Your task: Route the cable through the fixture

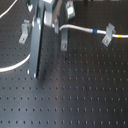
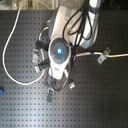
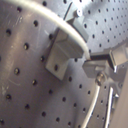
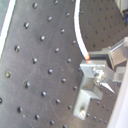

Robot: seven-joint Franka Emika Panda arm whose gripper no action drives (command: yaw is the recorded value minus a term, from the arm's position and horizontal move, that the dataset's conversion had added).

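In the first exterior view, the long thin white cable (image 1: 82, 28) runs from upper centre to the right edge, passing the small grey metal clip fixture (image 1: 107, 36) at upper right. Another stretch of it curves along the left edge at mid-height. The tall grey metal bar (image 1: 36, 45) hangs from the robot arm left of centre above the black perforated metal table (image 1: 80, 95); a second small bracket (image 1: 24, 33) sits at upper left — beside the bar.

In the second exterior view, the robot arm (image 2: 65, 35) fills the upper centre, the cable looping down the left side.

White cable (image 1: 82, 28) through grey clip (image 1: 107, 36)
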